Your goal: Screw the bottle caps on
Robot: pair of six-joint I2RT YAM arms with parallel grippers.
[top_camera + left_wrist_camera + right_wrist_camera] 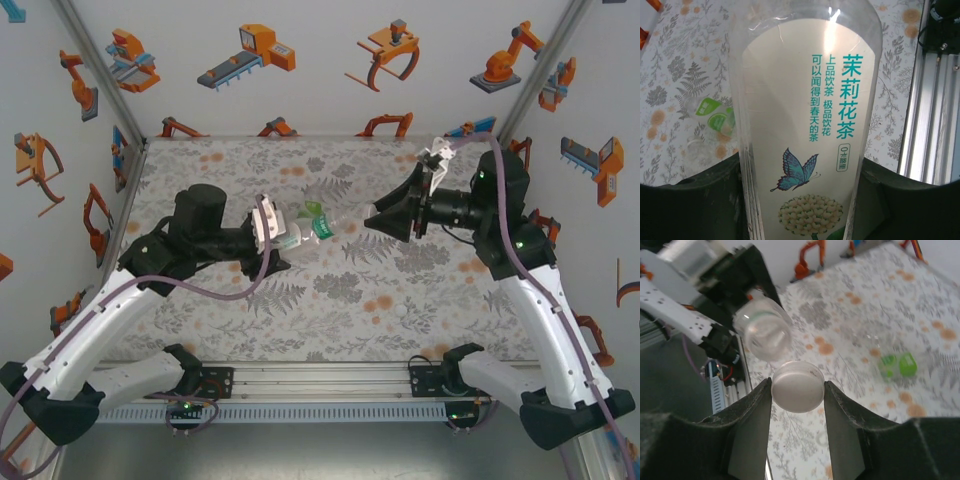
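My left gripper [800, 200] is shut on a clear bottle [805, 100] with a cream label that bears a butterfly and teal writing. It holds the bottle [292, 240] above the middle of the table, with its open mouth [762, 332] turned toward the right arm. A white bottle cap [797, 387] sits pinched between the fingers of my right gripper [797, 390], a short way off that mouth and apart from it. In the top view the right gripper [372, 222] faces the left gripper [275, 235]. A second bottle [895, 365] with green on it lies on the cloth [715, 117].
The floral table cloth [330, 300] spreads under both arms. An aluminium rail [932, 100] runs along the near edge by the arm bases. White walls with orange robot stickers [250, 50] close in the back and both sides.
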